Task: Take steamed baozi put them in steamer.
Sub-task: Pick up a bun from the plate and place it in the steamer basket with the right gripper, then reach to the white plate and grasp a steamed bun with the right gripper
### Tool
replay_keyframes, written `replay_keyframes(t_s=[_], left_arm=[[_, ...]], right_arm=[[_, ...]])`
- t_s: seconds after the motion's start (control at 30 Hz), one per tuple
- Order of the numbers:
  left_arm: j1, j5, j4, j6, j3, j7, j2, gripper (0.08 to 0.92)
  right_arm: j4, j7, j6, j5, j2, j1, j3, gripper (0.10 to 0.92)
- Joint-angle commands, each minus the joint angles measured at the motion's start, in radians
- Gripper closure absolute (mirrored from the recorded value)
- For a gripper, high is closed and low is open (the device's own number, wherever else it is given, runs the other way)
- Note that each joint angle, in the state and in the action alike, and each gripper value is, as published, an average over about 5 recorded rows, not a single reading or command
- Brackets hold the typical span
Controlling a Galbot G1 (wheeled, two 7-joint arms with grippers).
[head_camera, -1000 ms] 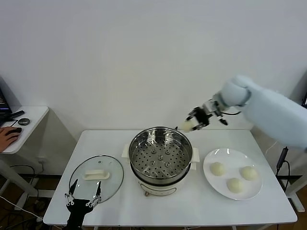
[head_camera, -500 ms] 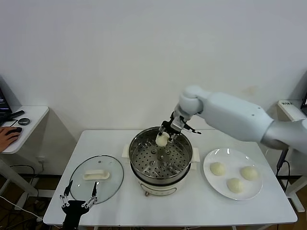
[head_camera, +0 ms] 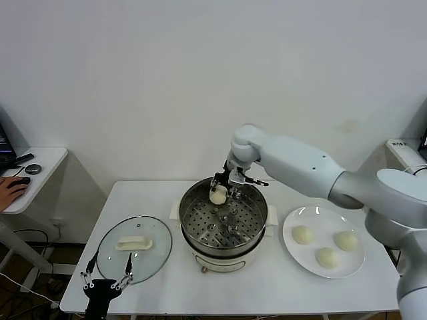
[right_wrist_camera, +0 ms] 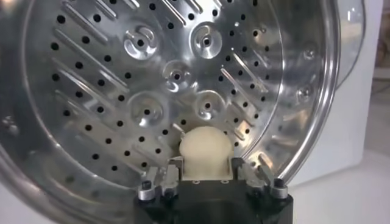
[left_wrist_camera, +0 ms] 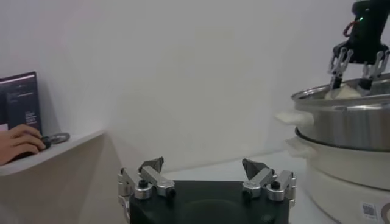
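Note:
My right gripper (head_camera: pixel 220 192) is opening to let go of one cream-white baozi (head_camera: pixel 217 195) just above the far left part of the steel steamer (head_camera: pixel 223 223). In the right wrist view the baozi (right_wrist_camera: pixel 205 151) sits between the jaws over the perforated tray (right_wrist_camera: pixel 122 91). Three more baozi (head_camera: pixel 302 235) (head_camera: pixel 345 241) (head_camera: pixel 326 257) lie on the white plate (head_camera: pixel 297 253) at the right. My left gripper (head_camera: pixel 105 279) is open and empty at the table's front left edge, in front of the glass lid; it also shows in the left wrist view (left_wrist_camera: pixel 206 181).
The glass lid (head_camera: pixel 133 248) with a white handle lies flat left of the steamer. A side desk (head_camera: pixel 30 177) with a person's hand on a mouse stands at the far left. The steamer's wall (left_wrist_camera: pixel 347 125) rises close to my right gripper.
My right arm has carried the baozi leftward from beyond the pot's far right rim to over the tray's far left part and lowered it. My left gripper has dropped back slightly.

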Motion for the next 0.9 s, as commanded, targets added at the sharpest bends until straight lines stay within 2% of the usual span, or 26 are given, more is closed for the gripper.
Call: replay_keyframes(t_s=[0.03, 0.13, 0.23, 0.43, 0.6, 0.7, 0.8, 0.9], left_arm=[[0.001, -0.001, -0.001, -0.001, -0.003, 0.000, 0.000, 0.177], [0.003, -0.002, -0.003, -0.002, -0.002, 0.000, 0.000, 0.177], [0.004, -0.004, -0.004, -0.004, -0.001, 0.001, 0.002, 0.177], [0.009, -0.009, -0.007, -0.014, 0.001, 0.002, 0.012, 0.177], [0.012, -0.018, -0.014, -0.013, 0.004, 0.002, 0.023, 0.177], [0.011, -0.020, -0.022, -0.009, 0.012, 0.001, 0.027, 0.177], [0.007, -0.020, -0.026, -0.004, 0.018, 0.001, 0.028, 0.177], [0.002, -0.019, -0.025, -0.003, 0.020, 0.001, 0.027, 0.177]], right_arm=[[0.071, -0.022, -0.005, 0.120, -0.025, 0.072, -0.049, 0.318], [0.186, -0.063, -0.076, 0.244, -0.115, 0.160, -0.101, 0.244], [0.301, -0.104, -0.173, 0.360, -0.236, 0.246, -0.157, 0.209], [0.556, -0.181, -0.620, 0.577, -0.541, 0.372, -0.287, 0.203], [0.664, -0.168, -0.993, 0.569, -0.773, 0.324, -0.296, 0.203], [0.675, -0.148, -1.126, 0.530, -0.850, 0.223, -0.235, 0.203], [0.651, -0.131, -1.167, 0.507, -0.894, 0.065, -0.118, 0.203], [0.597, -0.118, -1.108, 0.464, -0.906, -0.118, 0.016, 0.203]])
